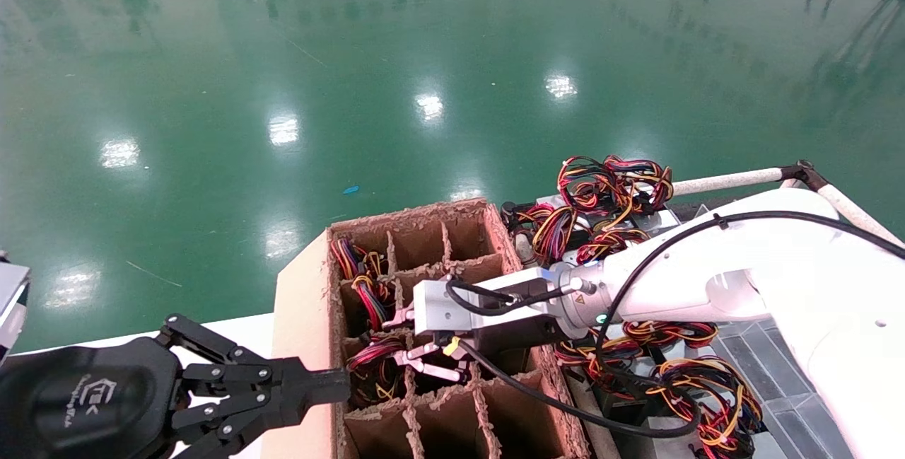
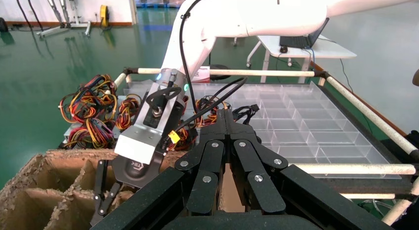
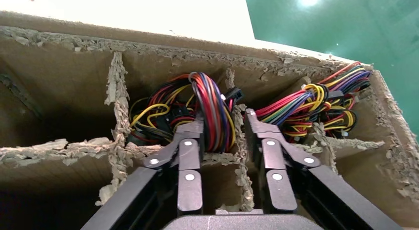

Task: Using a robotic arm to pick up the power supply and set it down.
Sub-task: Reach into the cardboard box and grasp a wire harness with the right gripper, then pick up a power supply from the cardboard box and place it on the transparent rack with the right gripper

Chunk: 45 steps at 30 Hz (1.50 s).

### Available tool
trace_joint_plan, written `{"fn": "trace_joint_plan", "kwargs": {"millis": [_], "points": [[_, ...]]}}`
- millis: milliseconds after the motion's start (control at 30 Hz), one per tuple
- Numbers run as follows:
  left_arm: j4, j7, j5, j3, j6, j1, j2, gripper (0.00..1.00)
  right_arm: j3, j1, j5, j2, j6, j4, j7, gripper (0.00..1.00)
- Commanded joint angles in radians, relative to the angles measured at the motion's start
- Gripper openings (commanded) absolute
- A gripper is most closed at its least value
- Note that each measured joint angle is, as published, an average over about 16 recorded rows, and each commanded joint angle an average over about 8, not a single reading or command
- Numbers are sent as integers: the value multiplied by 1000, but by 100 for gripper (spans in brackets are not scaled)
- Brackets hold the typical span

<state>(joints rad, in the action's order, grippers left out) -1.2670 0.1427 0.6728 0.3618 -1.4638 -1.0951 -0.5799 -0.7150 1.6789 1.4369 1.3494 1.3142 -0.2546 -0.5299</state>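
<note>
The power supply sits down in a cell of the divided cardboard box [image 1: 304, 317]. Only its looped, mostly red wire bundle [image 3: 210, 104] [image 1: 373, 358] shows; the metal body is hidden. The white robotic arm [image 1: 707, 268] reaches into the box from the right. Its right gripper [image 3: 225, 125] [image 1: 396, 337] is open. One finger is against the wire loop, the other beyond a torn divider, so loop and divider both lie between the jaws. My left gripper [image 1: 343, 380] [image 2: 222, 116] is shut on nothing at the box's near-left wall.
Another cell holds a second multicoloured wire bundle [image 3: 316, 111] [image 1: 360, 279]. Several grey boxes with orange, yellow and black wires [image 1: 608, 197] lie to the right of the box, over a clear compartment tray [image 2: 306, 121] framed by padded rails [image 1: 728, 179]. Beyond is green floor.
</note>
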Motion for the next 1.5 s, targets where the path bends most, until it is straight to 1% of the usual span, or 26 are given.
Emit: {"fn": "trace_joint_plan", "kwargs": {"millis": [33,67,133,533,900,1133,1500], "points": [[0,0,0,0,0,0,0,89,-5,-2,-3,1,-1,2,1,0],[0,0,0,0,0,0,0,95,-7,-2,-4,1,-1,3,2,0],[0,0,0,0,0,0,0,100,-13,-1,-6,1,0,3,4,0],[0,0,0,0,0,0,0,100,-37,8,-33,-3,22,5,26,0],[0,0,0,0,0,0,0,100,2,47,-114,-32,94,41,18,0],[0,0,0,0,0,0,0,100,50,110,-185,-75,161,54,7,0],[0,0,0,1,0,0,0,100,104,265,-259,-158,240,53,32,0]]}}
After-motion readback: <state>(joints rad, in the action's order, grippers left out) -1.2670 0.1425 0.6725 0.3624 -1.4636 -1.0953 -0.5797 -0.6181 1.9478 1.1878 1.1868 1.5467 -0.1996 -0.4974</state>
